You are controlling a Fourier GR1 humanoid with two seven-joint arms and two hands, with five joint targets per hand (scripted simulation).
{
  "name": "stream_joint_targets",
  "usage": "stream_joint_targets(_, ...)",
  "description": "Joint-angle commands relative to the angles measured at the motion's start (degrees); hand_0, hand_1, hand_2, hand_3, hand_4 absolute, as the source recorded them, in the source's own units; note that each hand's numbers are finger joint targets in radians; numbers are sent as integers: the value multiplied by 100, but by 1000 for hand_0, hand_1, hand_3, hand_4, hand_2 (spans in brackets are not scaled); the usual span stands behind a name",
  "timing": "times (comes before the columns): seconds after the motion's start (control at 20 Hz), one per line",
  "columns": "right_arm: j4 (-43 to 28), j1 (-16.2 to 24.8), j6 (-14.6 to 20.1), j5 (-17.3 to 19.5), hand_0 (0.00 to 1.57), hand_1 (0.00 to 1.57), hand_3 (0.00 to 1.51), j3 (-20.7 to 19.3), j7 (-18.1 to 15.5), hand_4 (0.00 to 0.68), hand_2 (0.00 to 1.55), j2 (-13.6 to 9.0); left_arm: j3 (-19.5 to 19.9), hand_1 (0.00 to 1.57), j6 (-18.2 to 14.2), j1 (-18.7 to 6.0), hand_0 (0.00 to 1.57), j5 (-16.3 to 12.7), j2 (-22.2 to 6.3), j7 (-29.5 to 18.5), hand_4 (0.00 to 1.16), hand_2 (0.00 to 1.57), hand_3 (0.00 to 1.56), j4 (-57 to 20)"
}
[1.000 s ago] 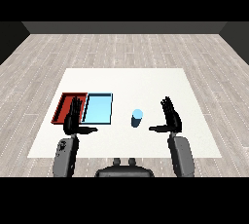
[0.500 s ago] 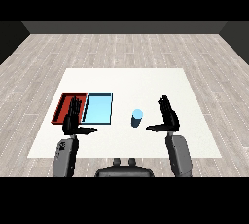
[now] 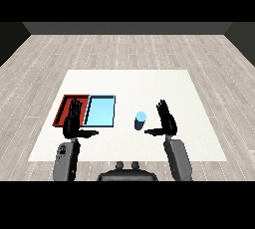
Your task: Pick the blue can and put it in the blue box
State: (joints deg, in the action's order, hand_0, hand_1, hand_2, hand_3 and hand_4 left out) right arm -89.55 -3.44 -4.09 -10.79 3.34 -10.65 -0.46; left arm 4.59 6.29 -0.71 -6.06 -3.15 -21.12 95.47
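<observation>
1. The red tray (image 3: 64,104) lay at the table's (image 3: 129,81) left, touching the light blue tray (image 3: 101,111) at its 3 o'clock.
2. The left hand (image 3: 72,121) hovered over the red tray's near edge, fingers straight, holding nothing.
3. The blue can (image 3: 140,120) stood upright at the blue tray's 3 o'clock, apart from it.
4. The right hand (image 3: 167,120), at the can's 3 o'clock, was spread open, thumb toward the can, not touching.

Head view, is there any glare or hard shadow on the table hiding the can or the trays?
Head view: light is even, no glare on the white table; the blue can, blue tray and red tray read clearly, though the left hand overlaps the red tray's near part.
</observation>
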Motion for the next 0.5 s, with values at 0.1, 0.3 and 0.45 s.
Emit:
stream_joint_targets(0.1, 580, -575, 387, -388, 0, 0, 0, 139, 40, 0, 0, 44, 41, 0, 14, 40, 0, -163, -25, 264, 0, 0, 0, 247)
stream_joint_targets(0.3, 1115, -333, 372, -554, 0, 0, 0, 412, -659, 0, 0, 45, 77, 0, 158, 333, 0, -71, -23, -340, 0, 0, 0, -111)
stream_joint_targets(0.45, 550, -80, 335, -527, 0, 0, 0, 460, -183, 0, 0, 46, -26, 0, 55, 28, 0, -14, 44, -185, 0, 0, 0, -158)
